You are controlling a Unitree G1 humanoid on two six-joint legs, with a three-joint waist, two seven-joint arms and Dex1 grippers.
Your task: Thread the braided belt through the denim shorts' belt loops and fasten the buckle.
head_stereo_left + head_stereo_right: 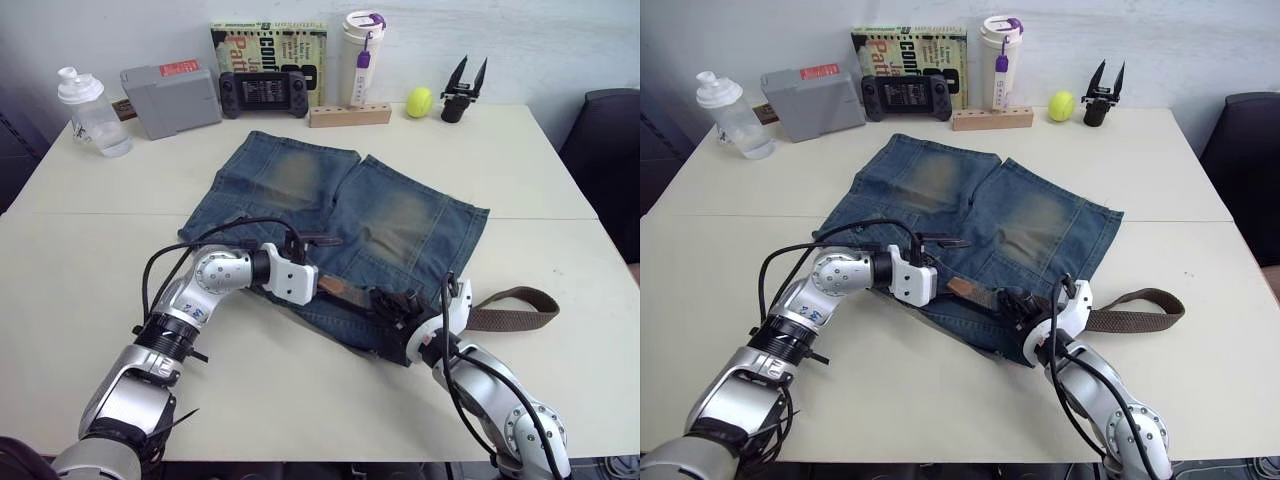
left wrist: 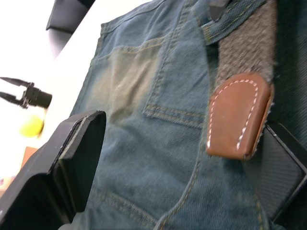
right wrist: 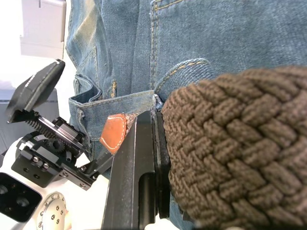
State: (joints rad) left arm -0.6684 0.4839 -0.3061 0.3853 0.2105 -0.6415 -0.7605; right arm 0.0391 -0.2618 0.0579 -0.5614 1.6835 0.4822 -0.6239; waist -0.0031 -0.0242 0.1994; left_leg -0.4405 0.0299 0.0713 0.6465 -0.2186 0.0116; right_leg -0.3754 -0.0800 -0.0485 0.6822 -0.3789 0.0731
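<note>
I see the braided belt point(image 1: 505, 308) lying along the waistband of the denim shorts point(image 1: 330, 235), which are spread flat at the centre of the table point(image 1: 560, 170); the belt's free length loops off the shorts toward the lower right of the head view, while its tan leather tip point(image 2: 238, 115) pokes out just past a belt loop point(image 2: 230, 21) near the middle of the waistband. In the right wrist view my right gripper point(image 1: 400, 318) has its jaws pinching the belt, the thick brown weave pressed against 1 finger. My left gripper point(image 1: 322, 262) sits at the waistband with its jaws spread, 1 finger point(image 2: 72, 158) hovering over the denim and the other beside the tip, not closed on anything. I judge the step in hand to be feeding the tip on to the next loop. To do it well I would close the left jaws on the leather tip, not the weave, keep the strap flat, and let the right side give slack as I pull, since a tight pull could bunch the shorts. The buckle I cannot make out. Along the far edge stand a bottle point(image 1: 90, 110), a grey box point(image 1: 170, 97) and a yellow ball point(image 1: 419, 101), all well clear.
</note>
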